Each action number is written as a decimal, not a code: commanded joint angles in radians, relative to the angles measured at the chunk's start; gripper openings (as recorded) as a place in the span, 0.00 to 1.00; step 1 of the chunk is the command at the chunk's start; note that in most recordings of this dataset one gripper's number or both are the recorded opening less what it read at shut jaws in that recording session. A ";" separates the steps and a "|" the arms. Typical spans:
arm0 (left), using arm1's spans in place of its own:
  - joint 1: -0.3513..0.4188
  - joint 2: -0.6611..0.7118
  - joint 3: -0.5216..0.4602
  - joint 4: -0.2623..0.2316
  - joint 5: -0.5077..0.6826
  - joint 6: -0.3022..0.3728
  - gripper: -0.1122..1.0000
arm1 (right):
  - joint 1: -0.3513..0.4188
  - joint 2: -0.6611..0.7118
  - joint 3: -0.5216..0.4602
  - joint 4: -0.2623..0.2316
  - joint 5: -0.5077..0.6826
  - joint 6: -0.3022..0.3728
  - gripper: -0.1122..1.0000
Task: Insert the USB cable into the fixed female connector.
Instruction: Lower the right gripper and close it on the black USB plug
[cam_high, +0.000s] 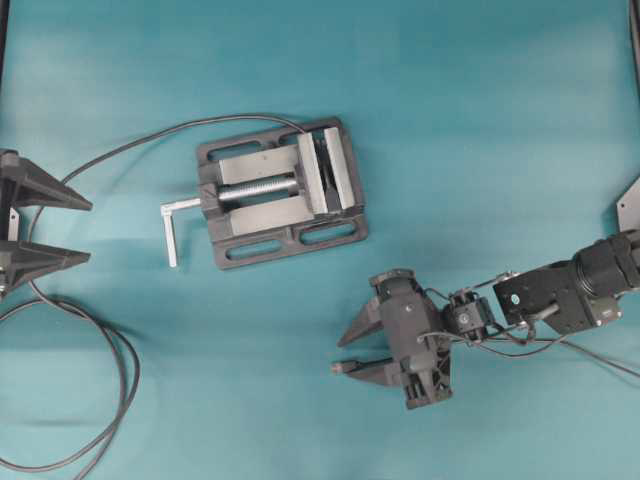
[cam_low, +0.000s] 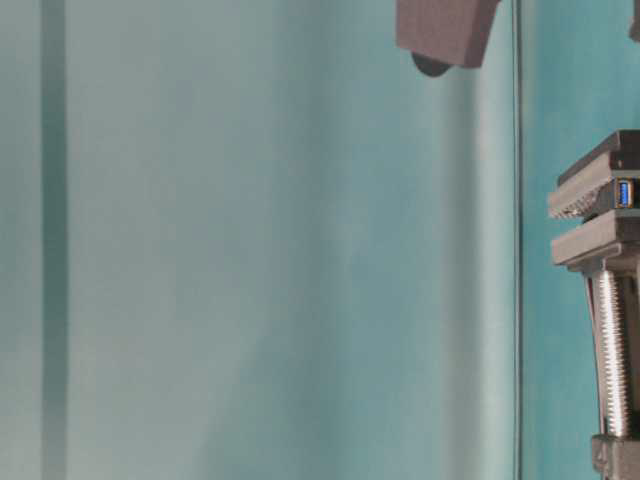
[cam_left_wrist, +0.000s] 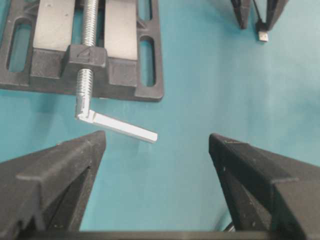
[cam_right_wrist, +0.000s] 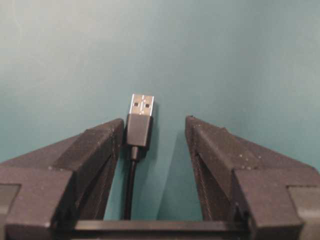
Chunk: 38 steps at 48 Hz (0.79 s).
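Note:
The USB cable's black plug (cam_right_wrist: 139, 129) with its silver tip lies flat on the teal table between my right gripper's (cam_right_wrist: 155, 125) fingers. It is close to the left finger, with a wide gap to the right one, so the gripper is open around it. Overhead, the right gripper (cam_high: 338, 355) sits below and to the right of the vise. The plug also shows far off in the left wrist view (cam_left_wrist: 262, 36). The fixed female connector (cam_low: 625, 192), with a blue insert, is clamped in the vise jaws. My left gripper (cam_high: 88, 231) (cam_left_wrist: 157, 140) is open and empty at the left edge.
The dark grey vise (cam_high: 280, 195) stands mid-table, its silver screw handle (cam_high: 172, 225) sticking out to the left. The thicker black cable (cam_high: 120, 155) runs from the vise to the left and loops at the lower left (cam_high: 115, 400). A dark gripper part (cam_low: 445, 30) hangs above.

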 joint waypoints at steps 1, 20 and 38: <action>0.005 0.008 -0.012 0.005 -0.009 -0.005 0.99 | 0.012 -0.012 -0.002 0.020 -0.006 0.002 0.61; 0.012 0.008 -0.018 0.005 -0.009 -0.005 0.99 | 0.124 0.057 -0.014 0.156 -0.058 0.015 0.60; 0.011 0.008 -0.023 0.005 -0.008 -0.005 0.99 | 0.153 0.057 0.031 0.193 -0.092 0.012 0.42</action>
